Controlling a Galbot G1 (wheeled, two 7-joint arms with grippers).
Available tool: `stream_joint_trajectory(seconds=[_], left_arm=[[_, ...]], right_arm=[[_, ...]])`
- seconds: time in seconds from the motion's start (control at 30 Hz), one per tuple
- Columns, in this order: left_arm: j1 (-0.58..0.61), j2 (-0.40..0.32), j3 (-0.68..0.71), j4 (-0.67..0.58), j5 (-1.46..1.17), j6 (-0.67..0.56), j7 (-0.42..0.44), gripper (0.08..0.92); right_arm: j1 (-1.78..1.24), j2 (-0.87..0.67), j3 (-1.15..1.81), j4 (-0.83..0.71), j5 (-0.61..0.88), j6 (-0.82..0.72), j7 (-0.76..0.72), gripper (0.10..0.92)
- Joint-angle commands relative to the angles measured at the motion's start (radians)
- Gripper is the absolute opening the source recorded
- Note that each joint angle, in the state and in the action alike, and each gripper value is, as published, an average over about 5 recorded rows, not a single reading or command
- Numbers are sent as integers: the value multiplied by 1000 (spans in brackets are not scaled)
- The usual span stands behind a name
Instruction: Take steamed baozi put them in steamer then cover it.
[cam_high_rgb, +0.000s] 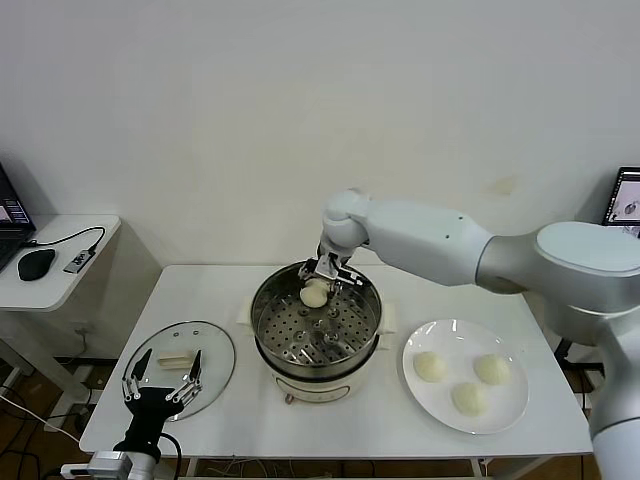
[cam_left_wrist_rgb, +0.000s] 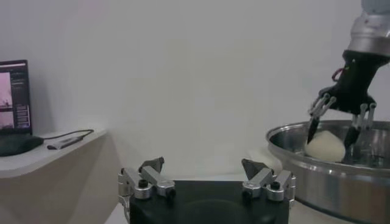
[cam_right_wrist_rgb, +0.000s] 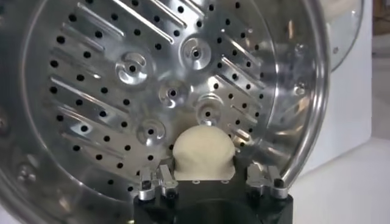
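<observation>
The steamer (cam_high_rgb: 268, 328) stands mid-table with one baozi on its perforated tray (cam_right_wrist_rgb: 109, 103). My right gripper (cam_high_rgb: 320, 276) reaches over the far rim and is opening around that baozi (cam_high_rgb: 315, 293), on the tray's far side. The right wrist view shows that baozi (cam_right_wrist_rgb: 203, 152) loose between the fingers. The left wrist view shows it (cam_left_wrist_rgb: 326, 148) inside the steamer (cam_left_wrist_rgb: 329, 182). Three more baozi (cam_high_rgb: 468, 398) lie on a white plate (cam_high_rgb: 512, 412) at the right. The glass cover (cam_high_rgb: 216, 352) lies flat at the left. My left gripper (cam_high_rgb: 160, 378) is open and empty at its near edge.
A low side table (cam_high_rgb: 60, 280) at the far left holds a mouse (cam_high_rgb: 36, 264), a cable and a laptop. A screen (cam_high_rgb: 626, 196) stands at the far right. The wall runs close behind the table.
</observation>
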Motion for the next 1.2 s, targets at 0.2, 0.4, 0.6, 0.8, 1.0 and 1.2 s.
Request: stream_joint_trajectory(seconds=[0.2, 0.4, 0.6, 0.8, 1.0, 1.2], left_arm=[[8, 6, -7, -30, 6, 8, 0, 823], [6, 18, -11, -49, 7, 25, -7, 823], [0, 29, -9, -46, 11, 26, -11, 823], [0, 31, 1, -44, 24, 25, -10, 823], [-1, 31, -1, -43, 28, 23, -19, 823], [7, 29, -8, -45, 36, 22, -20, 823]], right_arm=[[169, -146, -19, 214, 356, -360, -32, 821], [318, -419, -66, 574, 664, -803, -31, 823], [375, -692, -113, 780, 673, -987, -3, 823], [345, -904, -163, 863, 546, -982, -18, 823], [247, -973, -194, 878, 436, -945, -33, 823], [107, -960, -152, 833, 368, -919, -33, 823]])
